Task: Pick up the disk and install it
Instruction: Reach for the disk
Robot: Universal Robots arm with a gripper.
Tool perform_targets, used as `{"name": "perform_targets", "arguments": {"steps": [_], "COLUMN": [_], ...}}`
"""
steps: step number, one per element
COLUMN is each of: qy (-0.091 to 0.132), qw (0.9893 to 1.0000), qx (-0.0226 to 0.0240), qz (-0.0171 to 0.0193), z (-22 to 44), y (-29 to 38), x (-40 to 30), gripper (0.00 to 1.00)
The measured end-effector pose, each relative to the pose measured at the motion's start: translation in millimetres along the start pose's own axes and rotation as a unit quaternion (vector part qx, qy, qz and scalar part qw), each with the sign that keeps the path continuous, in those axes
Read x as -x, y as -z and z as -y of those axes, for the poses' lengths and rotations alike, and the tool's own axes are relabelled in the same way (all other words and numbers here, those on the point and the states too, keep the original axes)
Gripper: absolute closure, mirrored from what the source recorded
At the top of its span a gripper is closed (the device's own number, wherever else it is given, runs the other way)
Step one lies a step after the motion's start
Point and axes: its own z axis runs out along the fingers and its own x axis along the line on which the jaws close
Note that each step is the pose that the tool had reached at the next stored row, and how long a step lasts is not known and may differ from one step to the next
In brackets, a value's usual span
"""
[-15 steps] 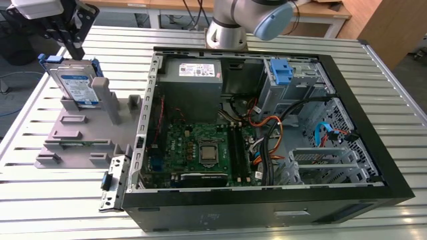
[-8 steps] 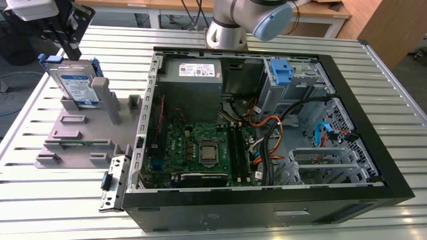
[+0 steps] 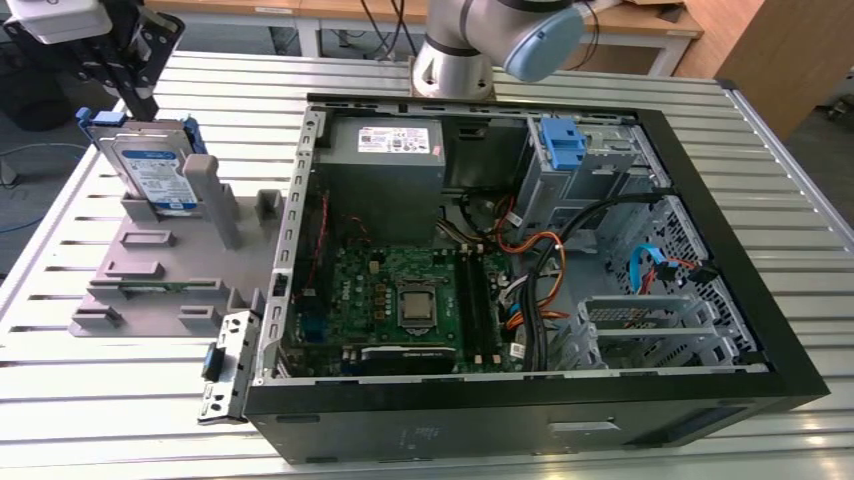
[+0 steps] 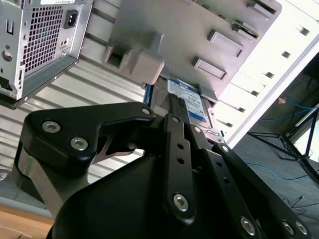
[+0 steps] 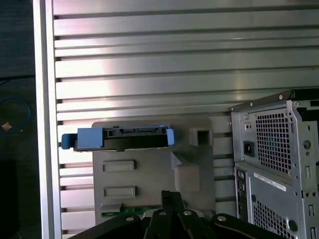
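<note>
Disk [image 3: 160, 178] upright in grey fixture [image 3: 140, 268]; gripper [image 3: 140, 110] just above its top edge, fingers together, holding nothing.

Place: robotics lab – workshop | cues: slatted metal bench [image 3: 267, 75], open computer case [image 3: 534, 395], robot arm [image 3: 461, 50]

The arm [image 3: 454, 50] is gleaming silver-grey, wearing a rounded pale blue joint cap [image 3: 545, 40]. Its gripper [image 4: 175, 107] is showing matte black linkage bars [image 4: 177, 149], studded with round silver screws [image 4: 180, 200], on a bulky black body.
</note>
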Motion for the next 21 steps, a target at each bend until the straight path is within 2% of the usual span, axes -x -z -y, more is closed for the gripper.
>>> {"name": "perform_targets", "arguments": {"steps": [9, 21], "qy": [0.000, 0.000], "qw": [1.0000, 1.0000], "qx": [0.0003, 0.0064], "qz": [-0.0001, -0.0005], "z": [-1.3, -7.6], "y": [-0.9, -2.0], "x": [-1.0, -1.5], "gripper": [0.89, 0.89]}}
